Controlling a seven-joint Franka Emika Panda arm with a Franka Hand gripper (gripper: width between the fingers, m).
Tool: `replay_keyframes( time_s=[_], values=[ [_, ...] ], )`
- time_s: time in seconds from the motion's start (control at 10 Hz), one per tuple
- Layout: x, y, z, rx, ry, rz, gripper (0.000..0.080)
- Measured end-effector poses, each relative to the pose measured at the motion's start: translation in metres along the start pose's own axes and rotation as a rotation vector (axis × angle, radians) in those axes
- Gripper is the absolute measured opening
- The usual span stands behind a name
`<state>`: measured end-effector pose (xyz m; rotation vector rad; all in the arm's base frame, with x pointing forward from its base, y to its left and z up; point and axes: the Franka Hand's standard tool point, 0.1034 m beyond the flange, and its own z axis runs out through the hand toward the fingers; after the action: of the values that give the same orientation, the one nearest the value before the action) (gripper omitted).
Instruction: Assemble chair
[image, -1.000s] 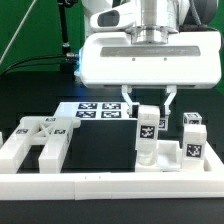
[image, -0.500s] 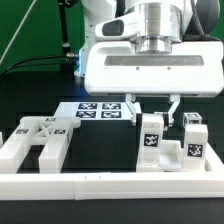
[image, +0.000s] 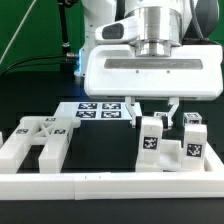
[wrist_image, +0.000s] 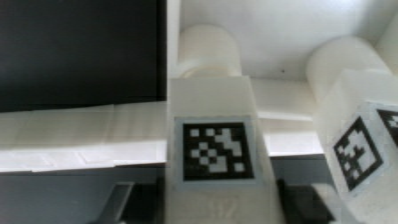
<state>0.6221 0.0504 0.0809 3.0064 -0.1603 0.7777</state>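
chair uprights (image: 150, 141): matte white, black-and-white square tags | table (image: 100, 152): black | marker board (image: 98, 110): white, checkered tags

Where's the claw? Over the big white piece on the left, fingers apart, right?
No. The exterior view shows the gripper over the upright tagged piece at that view's right, fingers apart; the big piece lies at its left.
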Motion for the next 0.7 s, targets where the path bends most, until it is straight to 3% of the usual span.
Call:
replay_keyframes(
  time_s=[0.2, 0.3, 0.4, 0.7],
  values=[
    [0.0, 0.0, 0.0, 0.0, 0.0, 0.0, 0.0571],
    [0.0, 0.0, 0.0, 0.0, 0.0, -0.001, 0.0571],
    [0.0, 0.0, 0.0001, 0.0, 0.0, -0.001, 0.0634],
    [-0.0012, 0.0008, 0.0003, -0.001, -0.018, 0.004, 0.0649]
  ],
)
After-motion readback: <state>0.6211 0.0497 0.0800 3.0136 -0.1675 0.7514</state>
